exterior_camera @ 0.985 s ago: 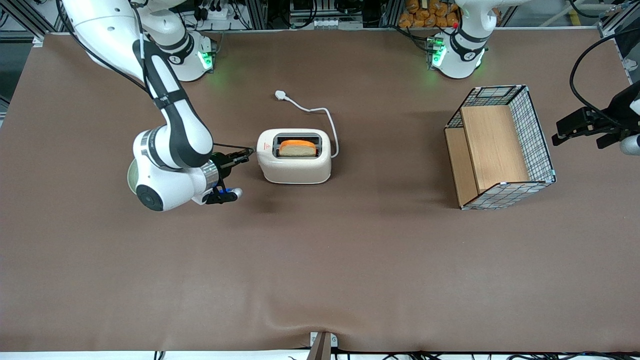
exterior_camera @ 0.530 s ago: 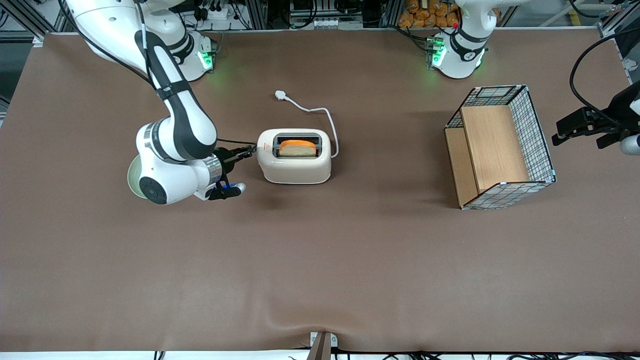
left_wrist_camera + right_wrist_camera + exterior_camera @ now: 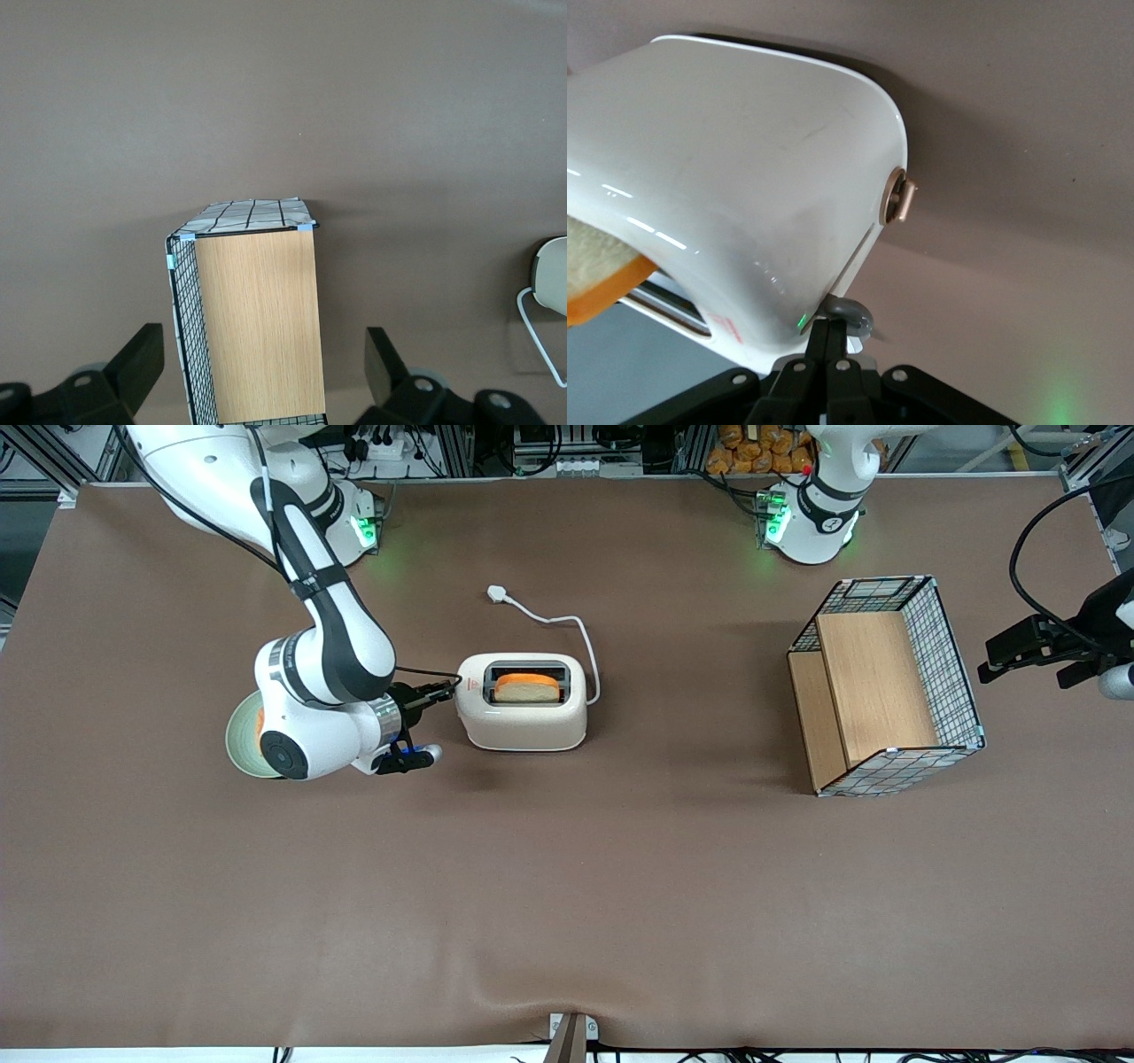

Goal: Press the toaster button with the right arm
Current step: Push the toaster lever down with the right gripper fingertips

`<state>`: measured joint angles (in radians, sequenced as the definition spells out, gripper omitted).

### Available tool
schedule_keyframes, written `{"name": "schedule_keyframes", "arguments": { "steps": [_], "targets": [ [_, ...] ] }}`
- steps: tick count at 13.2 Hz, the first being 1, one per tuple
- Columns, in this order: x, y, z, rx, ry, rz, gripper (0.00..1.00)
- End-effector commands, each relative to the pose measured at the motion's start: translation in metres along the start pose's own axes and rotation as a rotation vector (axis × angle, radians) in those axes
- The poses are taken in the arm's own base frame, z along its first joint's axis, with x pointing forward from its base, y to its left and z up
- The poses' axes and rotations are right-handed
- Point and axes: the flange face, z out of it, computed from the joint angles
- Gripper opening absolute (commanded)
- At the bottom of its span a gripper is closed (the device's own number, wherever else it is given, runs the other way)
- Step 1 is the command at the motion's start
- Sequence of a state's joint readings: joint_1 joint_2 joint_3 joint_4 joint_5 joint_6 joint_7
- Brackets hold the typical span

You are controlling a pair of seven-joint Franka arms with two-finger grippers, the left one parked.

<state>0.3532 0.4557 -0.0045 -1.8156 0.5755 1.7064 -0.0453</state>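
Pressing our black thin-fingered gripper, fingers together and empty, against the small round grey toaster button. We see that knob on the narrow end of the white rounded plastic toaster.

Wire basket with wooden shelf on brown table; white cord at edge.

Even, bright overhead light casts soft shadows nearer the front camera than the toaster, whose white shell shows small glare streaks.

toaster: glossy white plastic | claw: matt black | table cover: matt brown | crate: wood, wire mesh
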Motion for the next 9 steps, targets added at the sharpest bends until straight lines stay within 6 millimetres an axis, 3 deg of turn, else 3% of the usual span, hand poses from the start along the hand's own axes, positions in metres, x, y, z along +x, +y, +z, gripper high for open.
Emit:
{"name": "schedule_keyframes", "arguments": {
  "steps": [1, 9],
  "targets": [
    [-0.004, 0.003, 0.005, -0.001, 0.017, 0.013, 0.00],
    [0.006, 0.020, 0.018, -0.001, 0.024, 0.030, 0.00]
  ]
}}
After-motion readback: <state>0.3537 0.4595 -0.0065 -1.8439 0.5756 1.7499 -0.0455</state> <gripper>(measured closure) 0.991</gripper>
